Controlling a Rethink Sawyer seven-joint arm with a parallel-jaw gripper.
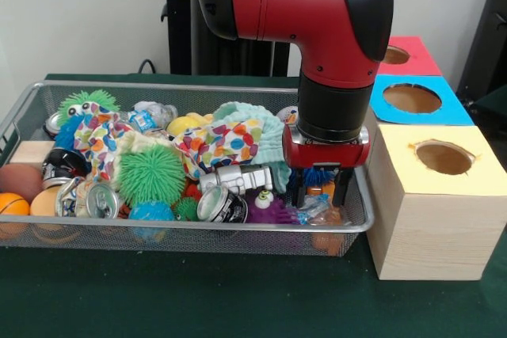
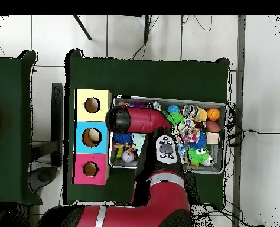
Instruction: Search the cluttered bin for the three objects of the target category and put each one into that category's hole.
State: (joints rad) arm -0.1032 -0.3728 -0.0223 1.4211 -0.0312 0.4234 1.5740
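My gripper (image 1: 319, 191) is down inside the right end of the wire bin (image 1: 198, 228). Its black fingers (image 1: 295, 192) stand apart, open, on either side of a blue spiky toy (image 1: 318, 176) and a small orange thing (image 1: 326, 190); I cannot tell whether they touch them. A crumpled clear bottle (image 1: 317, 210) and a purple spiky toy (image 1: 273, 212) lie just in front. Three wooden boxes stand beside the bin, each with a hole: yellow (image 1: 444, 157), blue (image 1: 412, 98), red (image 1: 400, 55). From overhead the arm's end (image 2: 120, 118) hides the gripper.
The bin also holds a green spiky ball (image 1: 150, 173), crushed cans (image 1: 222, 204), patterned cloth (image 1: 226, 144), mint cloth (image 1: 261, 120), an orange ball (image 1: 12, 203) and a wooden block (image 1: 32, 152). Overhead, the boxes (image 2: 91, 137) stand left of the bin (image 2: 222, 107).
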